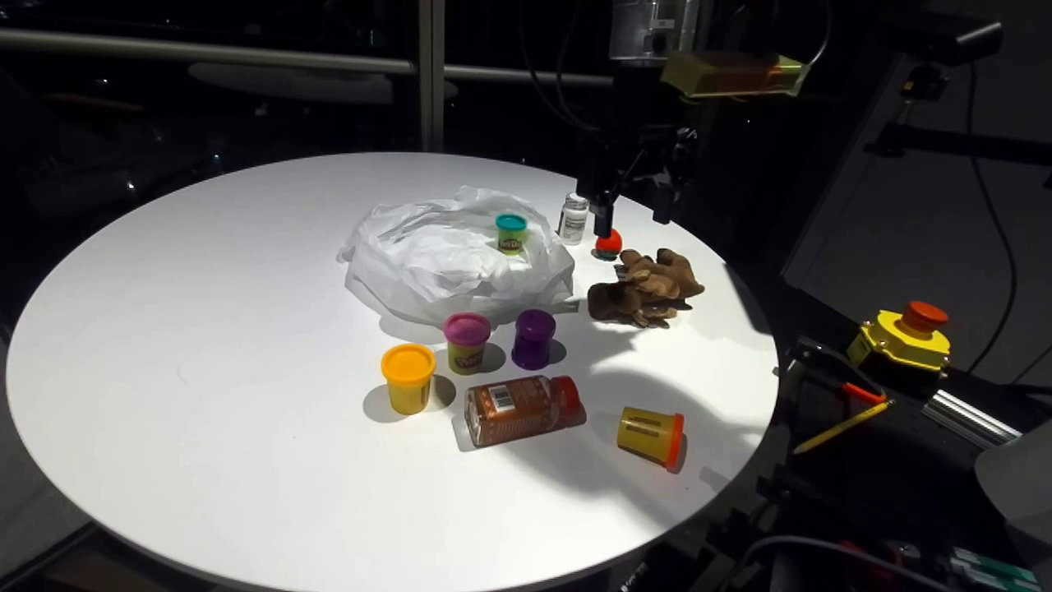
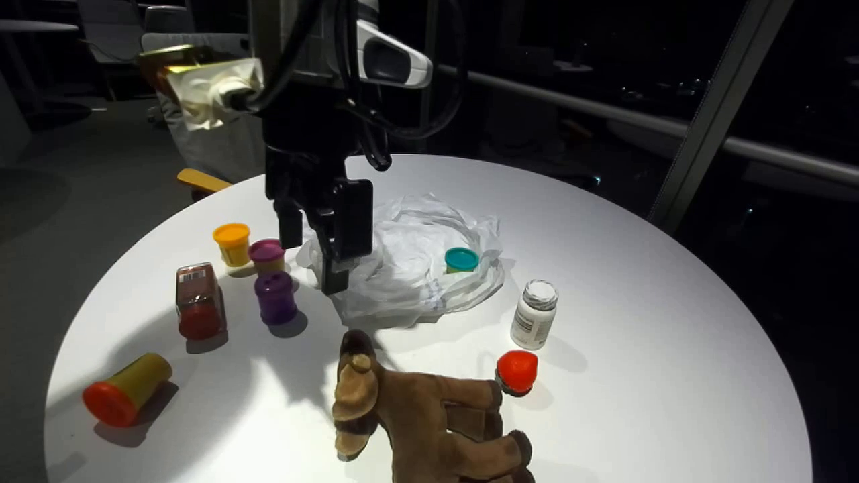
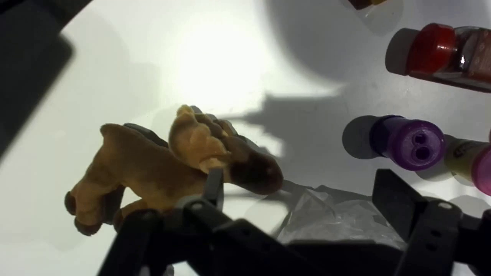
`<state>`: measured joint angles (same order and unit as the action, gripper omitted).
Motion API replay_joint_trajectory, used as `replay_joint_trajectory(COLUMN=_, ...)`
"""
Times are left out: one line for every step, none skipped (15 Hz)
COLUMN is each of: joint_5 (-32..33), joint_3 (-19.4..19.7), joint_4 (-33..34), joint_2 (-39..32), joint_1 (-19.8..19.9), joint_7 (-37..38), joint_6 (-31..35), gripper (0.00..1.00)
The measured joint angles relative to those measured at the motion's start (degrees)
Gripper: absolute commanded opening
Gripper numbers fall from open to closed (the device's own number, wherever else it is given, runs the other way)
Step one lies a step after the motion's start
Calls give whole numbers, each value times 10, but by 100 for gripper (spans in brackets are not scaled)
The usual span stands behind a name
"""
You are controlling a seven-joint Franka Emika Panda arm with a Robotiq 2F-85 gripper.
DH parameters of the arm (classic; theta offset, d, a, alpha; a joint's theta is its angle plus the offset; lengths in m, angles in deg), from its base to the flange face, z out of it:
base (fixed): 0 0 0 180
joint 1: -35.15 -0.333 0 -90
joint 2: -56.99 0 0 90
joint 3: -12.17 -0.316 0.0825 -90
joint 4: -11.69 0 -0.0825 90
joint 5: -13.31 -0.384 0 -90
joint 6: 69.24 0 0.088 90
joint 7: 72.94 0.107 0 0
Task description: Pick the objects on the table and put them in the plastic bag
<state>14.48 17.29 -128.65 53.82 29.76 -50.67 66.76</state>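
One teal cup in plastic bag; gripper above table, jaws spread

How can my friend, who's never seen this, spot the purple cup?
On the round white table, find the crumpled bag. Close beside it stands a pink-lidded cup, and next to that the purple cup. Only it is purple all over, with two dark holes on top.

The table and bottle are white, the plastic bag translucent white, the small piece red. The teal-lidded cup, pink-lidded cup, orange-lidded cup and red-lidded cup have yellowish sides; the purple cup shows 2 dark spots. The red-capped jar is brown, the toy brown with tan patches.
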Motion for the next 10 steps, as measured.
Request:
replay_joint_trajectory(joint_5=-1, joint_3=0, joint_4=-15, joint_2=15, joint_1=9, joint_7=-4, joint_6=3, gripper=100)
replay_joint_trajectory(joint_5=-2, joint_3=0, joint_4=-27, joint_2=26, joint_1=20, joint_7=-9, joint_6=8, gripper=100)
replay_joint_trajectory(joint_5=-3, joint_3=1, joint_4=-38, joint_2=34, joint_1=33, joint_7=-16, joint_6=18, gripper=100)
replay_joint_trajectory(joint_5=-3, joint_3=3, joint_4=-45, joint_2=39, joint_1=45, joint_7=-24, joint_6=34, gripper=100)
replay_joint_trajectory(joint_5=1, joint_3=4, joint_4=-50, joint_2=43, joint_1=57, joint_7=-34, joint_6=55, gripper=100)
replay_joint_trajectory(joint_5=6, joint_3=7, joint_4=-52, joint_2=44, joint_1=68, joint_7=-44, joint_6=76, gripper=100)
replay_joint_trajectory(joint_5=12, joint_3=9, joint_4=-51, joint_2=44, joint_1=78, joint_7=-53, joint_6=94, gripper=100)
replay_joint_trajectory(joint_5=21, joint_3=12, joint_4=-49, joint_2=44, joint_1=86, joint_7=-58, joint_6=109, gripper=100)
replay_joint_trajectory(joint_5=30, joint_3=14, joint_4=-45, joint_2=44, joint_1=94, joint_7=-61, joint_6=121, gripper=100)
replay_joint_trajectory(joint_5=37, joint_3=15, joint_4=-40, joint_2=43, joint_1=100, joint_7=-62, joint_6=129, gripper=100)
